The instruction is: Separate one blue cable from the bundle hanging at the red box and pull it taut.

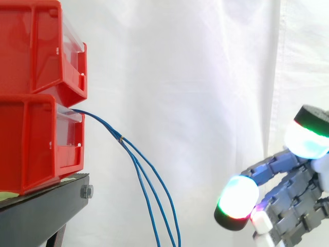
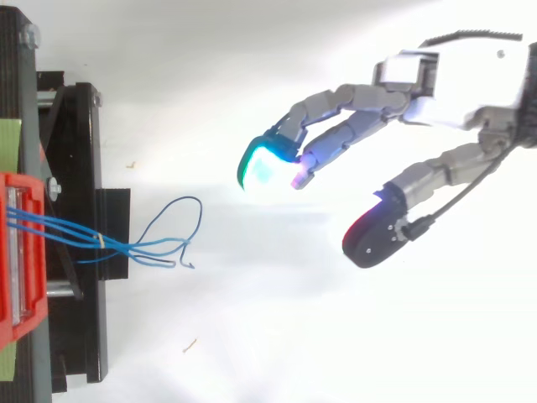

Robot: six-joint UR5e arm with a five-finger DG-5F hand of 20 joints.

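A bundle of thin blue cables (image 1: pixel 146 177) comes out of the lower red box (image 1: pixel 36 141) and hangs down, tied near the top and splitting below. From above, the blue cables (image 2: pixel 134 243) leave the red box (image 2: pixel 21 252) and end in loose loops. My hand (image 2: pixel 453 92) hovers well to the right of the cables and touches nothing. Its fingers (image 2: pixel 344 117) are stretched toward the bundle and the thumb (image 2: pixel 382 231) is spread apart. In the side view the hand (image 1: pixel 293 190) sits low at the right edge.
A second red bin (image 1: pixel 36 46) is stacked on the lower one. Both rest on a black stand (image 1: pixel 46 206). A white curtain hangs behind. There is open room between the cables and my hand.
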